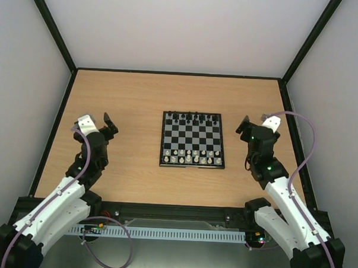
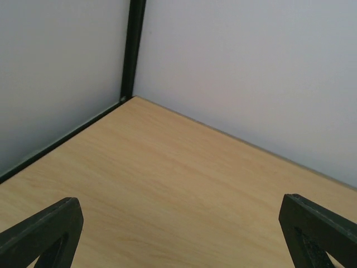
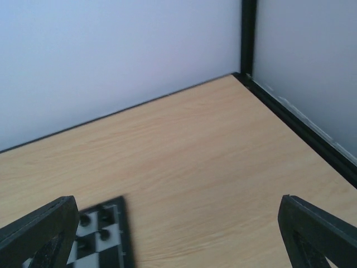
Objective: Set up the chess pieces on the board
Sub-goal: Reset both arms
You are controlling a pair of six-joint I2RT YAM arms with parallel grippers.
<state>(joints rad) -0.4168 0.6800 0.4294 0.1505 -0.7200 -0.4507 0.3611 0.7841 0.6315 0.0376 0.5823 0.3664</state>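
Note:
The board [image 1: 192,166] lies in the middle of the table. White chess pieces [image 1: 189,153] stand in its two near rows, and black chessmen [image 1: 194,118] line its far side. My left gripper [image 1: 111,125] hovers open to the left of the board, apart from it. In the left wrist view the left gripper [image 2: 178,245] holds nothing, only bare wood showing between its fingers [image 2: 42,231]. My right gripper [image 1: 243,127] hovers open just right of the board's far corner. Between the spread fingers [image 3: 321,231] of the right gripper [image 3: 178,245] is nothing; the board's corner [image 3: 127,234] shows at lower left.
Pale walls with black corner posts [image 1: 58,40] enclose the wooden table [image 1: 139,96] on three sides. A black rail [image 1: 175,212] runs along the near edge between the arm bases. Purple cables [image 1: 306,139] loop off both arms.

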